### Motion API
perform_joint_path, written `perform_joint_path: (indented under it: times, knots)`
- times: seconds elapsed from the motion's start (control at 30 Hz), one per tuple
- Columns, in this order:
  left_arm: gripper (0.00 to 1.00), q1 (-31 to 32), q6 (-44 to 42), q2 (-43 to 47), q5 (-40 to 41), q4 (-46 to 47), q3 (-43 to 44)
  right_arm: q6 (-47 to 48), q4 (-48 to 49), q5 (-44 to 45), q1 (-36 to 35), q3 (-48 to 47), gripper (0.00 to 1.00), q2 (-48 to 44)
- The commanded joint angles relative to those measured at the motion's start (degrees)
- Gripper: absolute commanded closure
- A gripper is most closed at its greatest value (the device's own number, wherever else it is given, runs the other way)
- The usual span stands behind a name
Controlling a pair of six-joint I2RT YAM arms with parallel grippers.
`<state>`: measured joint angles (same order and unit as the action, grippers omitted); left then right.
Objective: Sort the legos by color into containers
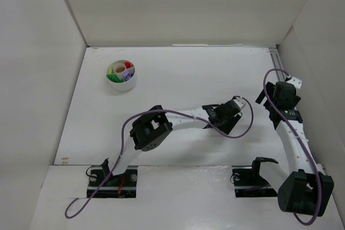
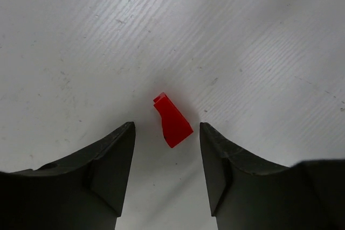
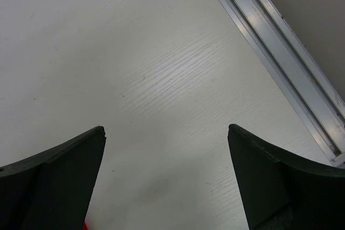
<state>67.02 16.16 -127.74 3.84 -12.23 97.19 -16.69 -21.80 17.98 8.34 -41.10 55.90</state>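
White laminate table filled the top view, walled in by pale panels. A small round white plastic dish with inner dividers stood near the far left corner. Tiny plastic bricks lay inside it: green ones in the near-left compartment, a red one at the far right, an orange-brown one near the middle and a pale purple one at the near right. The black-and-white left arm stretched across to the right of centre, well apart from the dish. The black-and-white right arm stood along the right edge, close to the aluminium rail. From this height I could not tell how either pincer stood.

Seen from the left wrist, the left gripper was spread moderately, holding nothing. A small red sloped plastic brick lay flat on the table between the black fingers, clear of both, slightly nearer the right-hand one.

Seen from the right wrist, the right gripper gaped wide and held nothing, with bare table between its fingers. The rail ran diagonally across the upper right corner. A red sliver showed at the bottom edge beside the left-hand finger, too little to identify.
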Motion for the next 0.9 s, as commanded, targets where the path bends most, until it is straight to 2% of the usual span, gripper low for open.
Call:
perform_joint_path:
  times: [0.0, 0.07, 0.13, 0.2, 0.23, 0.33, 0.53, 0.67, 0.87]
  knots:
    - [0.53, 0.7, 1.1, -0.2, 4.5, -1.3, 2.7, 0.4, 2.6, -0.2, 0.1, 0.4, 0.0, -0.5]
    - [0.59, 0.7, 1.6, -0.7, 5.0, -1.8, 3.5, 0.4, 2.6, -0.2, 0.1, 0.4, 0.0, -0.5]
    - [0.7, 0.7, 1.6, -1.4, 5.0, -2.4, 4.2, 0.4, 2.6, -0.2, 0.1, 0.4, 0.0, -0.5]
    - [0.76, 0.7, 1.6, -1.4, 5.0, -3.0, 5.2, 0.4, 2.6, -0.2, 0.1, 0.4, 0.0, -0.5]
    - [0.86, 0.7, 1.6, -2.0, 5.0, -3.6, 5.2, 0.4, 2.6, -0.2, 0.1, 0.4, 0.0, -0.5]
    - [1.0, 0.7, 1.6, -2.0, 5.0, -4.2, 5.8, 0.4, 3.1, -0.2, 0.1, 0.4, 0.0, -0.5]
    - [1.0, -0.7, -0.2, 1.7, 9.3, -4.2, 5.8, 1.6, 3.6, -1.4, 0.1, 0.4, 0.0, -0.5]
    - [1.0, -6.6, -0.2, 9.1, 8.5, -1.7, 0.3, 2.7, 5.4, -3.3, 0.1, 0.9, 0.0, -1.1]
    - [1.0, -21.3, -1.2, 20.0, 5.7, 2.2, -9.3, 3.8, 7.3, -5.2, 0.1, 1.5, 0.0, -0.4]
